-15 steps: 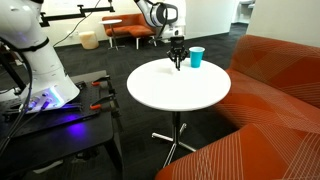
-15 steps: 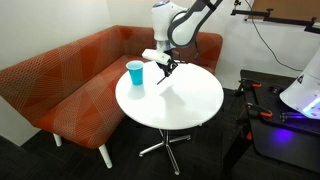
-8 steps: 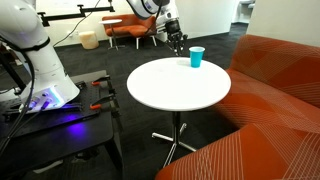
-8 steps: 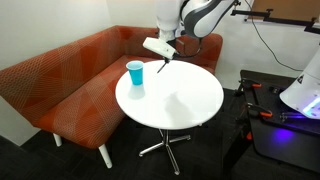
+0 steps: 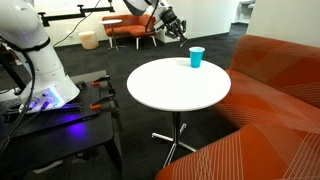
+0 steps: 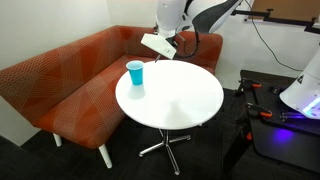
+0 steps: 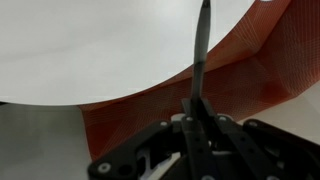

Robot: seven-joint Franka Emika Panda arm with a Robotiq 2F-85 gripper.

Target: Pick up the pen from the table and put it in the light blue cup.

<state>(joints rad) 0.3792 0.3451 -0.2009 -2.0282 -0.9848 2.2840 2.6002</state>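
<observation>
The round white table (image 5: 180, 85) (image 6: 175, 95) shows in both exterior views. The light blue cup (image 5: 196, 58) (image 6: 135, 73) stands upright near its edge. My gripper (image 5: 176, 27) (image 6: 172, 52) is raised well above the table, beside the cup and apart from it. In the wrist view my gripper (image 7: 198, 105) is shut on the thin dark pen (image 7: 202, 45), which sticks out from between the fingers over the table edge (image 7: 100, 50). The cup is out of the wrist view.
An orange sofa (image 6: 60, 80) (image 5: 280, 90) curves round the table. A dark low bench (image 5: 60, 125) with tools and a white robot base (image 5: 35, 60) stands to one side. Chairs (image 5: 125, 30) stand in the background.
My gripper has risen from the tabletop near the cup, carrying the pen up and a little away from the table surface.
</observation>
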